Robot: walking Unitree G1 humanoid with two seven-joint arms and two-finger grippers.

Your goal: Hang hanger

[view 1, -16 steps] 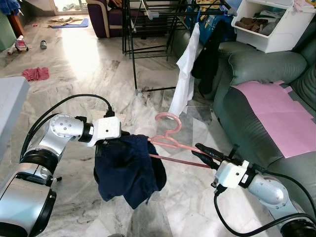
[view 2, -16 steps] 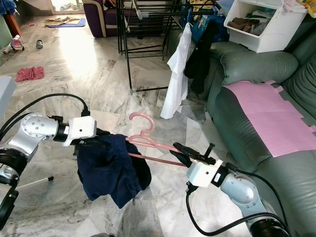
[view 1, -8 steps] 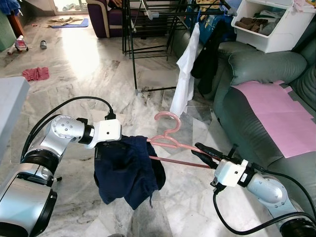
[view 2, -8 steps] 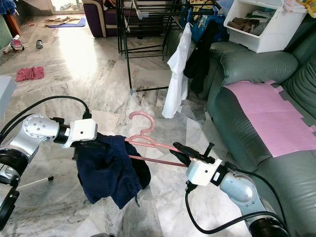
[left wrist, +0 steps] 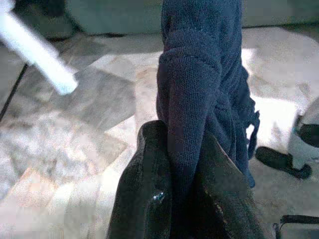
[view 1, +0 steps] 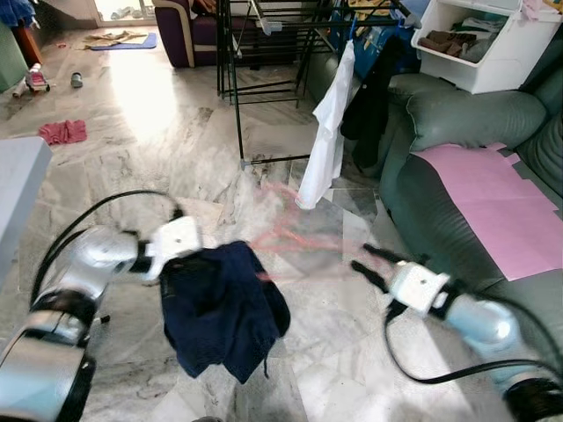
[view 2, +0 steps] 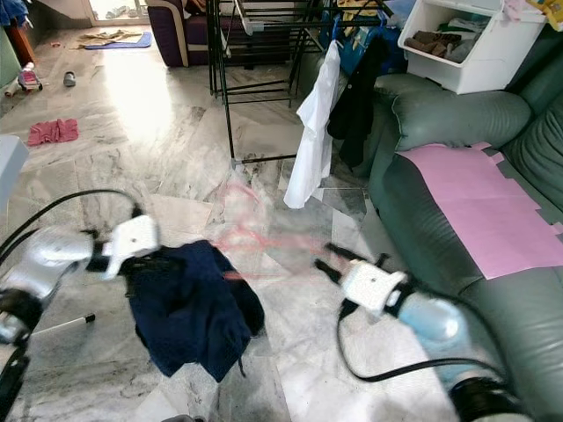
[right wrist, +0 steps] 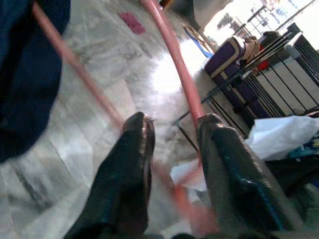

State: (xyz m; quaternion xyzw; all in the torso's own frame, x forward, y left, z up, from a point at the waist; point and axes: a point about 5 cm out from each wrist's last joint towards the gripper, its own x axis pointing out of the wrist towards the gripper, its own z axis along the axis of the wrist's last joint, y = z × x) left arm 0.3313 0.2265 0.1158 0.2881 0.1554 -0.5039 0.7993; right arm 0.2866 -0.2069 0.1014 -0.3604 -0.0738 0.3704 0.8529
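Observation:
A pink hanger (view 1: 290,237) floats blurred over the marble floor between my arms. One end of it sits between the fingers of my right gripper (view 1: 362,260). In the right wrist view its two rods (right wrist: 182,74) run out from between the black fingers (right wrist: 134,149), which stand slightly apart around that end. A dark blue garment (view 1: 224,308) hangs from my left gripper (view 1: 174,266). The left wrist view has that gripper (left wrist: 182,135) shut on a fold of the blue cloth (left wrist: 199,94). The hanger's other end reaches the garment's upper edge.
A black drying rack (view 1: 264,53) stands ahead, with a white shirt (view 1: 327,132) and a black garment (view 1: 369,97) hanging at its right. A green sofa (view 1: 457,114) with a pink sheet (view 1: 493,193) lies to the right. A red cloth (view 1: 63,132) lies far left.
The picture has blurred and shifted. Both arms are moving: the left with the garment has sunk a little to the left, and the hanger has moved slightly with the right gripper.

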